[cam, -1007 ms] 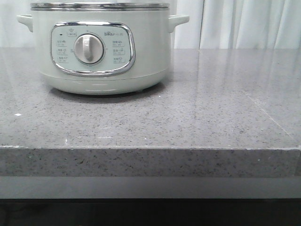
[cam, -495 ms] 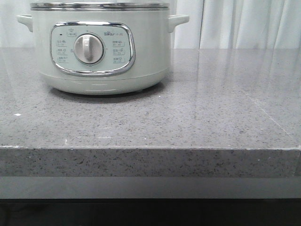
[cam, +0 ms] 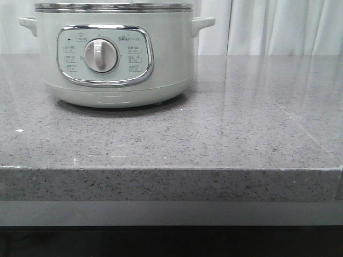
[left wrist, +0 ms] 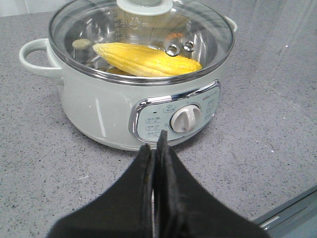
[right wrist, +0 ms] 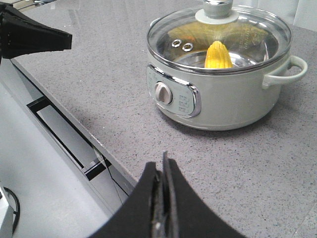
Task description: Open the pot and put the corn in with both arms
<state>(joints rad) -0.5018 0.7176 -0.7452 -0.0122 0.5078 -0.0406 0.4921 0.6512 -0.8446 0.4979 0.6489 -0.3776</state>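
- We see the pot (cam: 115, 53) standing on the grey tabletop (cam: 225, 134), its dial panel facing us in the front view.
- Its glass lid (left wrist: 141, 37) sits closed on the metal rim, knob on top.
- The corn (left wrist: 148, 59) lies inside the pot, under the lid; both wrist views show it through the glass.
- Our left claw (left wrist: 157, 148) hangs in front of the pot, clenched on nothing, tips near the dial.
- Our right claw (right wrist: 163, 171) is also clenched and empty, well apart from the pot.
- We judge the job essentially finished: corn in, lid on.
- If anything remains, it calls only for drawing both arms clear of the pot without nudging it.
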